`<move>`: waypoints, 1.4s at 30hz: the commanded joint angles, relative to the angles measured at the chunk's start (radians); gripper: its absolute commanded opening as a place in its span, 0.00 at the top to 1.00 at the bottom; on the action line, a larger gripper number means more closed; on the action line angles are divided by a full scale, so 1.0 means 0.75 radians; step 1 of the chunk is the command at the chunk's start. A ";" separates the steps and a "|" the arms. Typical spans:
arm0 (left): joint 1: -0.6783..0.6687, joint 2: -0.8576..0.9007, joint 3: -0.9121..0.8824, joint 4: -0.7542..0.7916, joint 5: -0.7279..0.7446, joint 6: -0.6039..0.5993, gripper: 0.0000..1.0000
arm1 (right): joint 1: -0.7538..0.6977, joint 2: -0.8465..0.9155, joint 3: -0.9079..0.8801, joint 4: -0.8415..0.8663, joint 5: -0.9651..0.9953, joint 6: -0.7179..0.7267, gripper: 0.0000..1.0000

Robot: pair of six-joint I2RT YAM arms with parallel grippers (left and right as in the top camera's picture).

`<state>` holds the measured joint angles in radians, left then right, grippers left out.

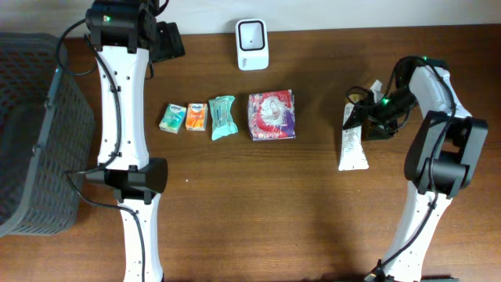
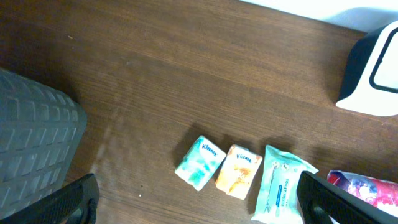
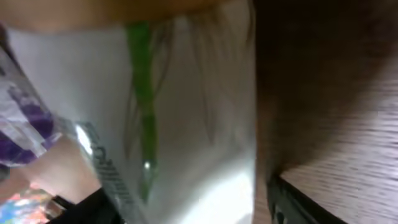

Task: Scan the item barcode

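The barcode scanner (image 1: pixel 252 43) is a white box with a dark window, standing at the table's back centre; it also shows at the right edge as the scanner (image 2: pixel 373 68). A white tube (image 1: pixel 351 145) with a green stripe lies on the wood at the right. My right gripper (image 1: pixel 365 117) is low over its upper end. The tube (image 3: pixel 186 112) fills the right wrist view between the fingers (image 3: pixel 292 202), with a gap of wood on its right side, so the right gripper (image 3: pixel 186 208) is open. My left gripper (image 2: pixel 199 208) hangs open and empty at the back left.
In a row at mid-table lie two small Kleenex packs (image 1: pixel 183 117), a teal toilet-tissue pack (image 1: pixel 221 117) and a red and purple packet (image 1: pixel 272 115). A dark mesh basket (image 1: pixel 31 133) stands at the left edge.
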<state>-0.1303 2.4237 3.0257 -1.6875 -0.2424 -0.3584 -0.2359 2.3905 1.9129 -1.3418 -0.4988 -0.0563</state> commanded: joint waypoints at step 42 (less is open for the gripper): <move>-0.001 -0.006 0.003 -0.001 -0.001 0.007 0.01 | 0.635 -0.240 0.185 0.080 0.411 0.438 0.96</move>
<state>-0.1303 2.4237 3.0257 -1.6867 -0.2424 -0.3588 0.2543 2.2433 2.0186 -1.2488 -0.5400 0.1207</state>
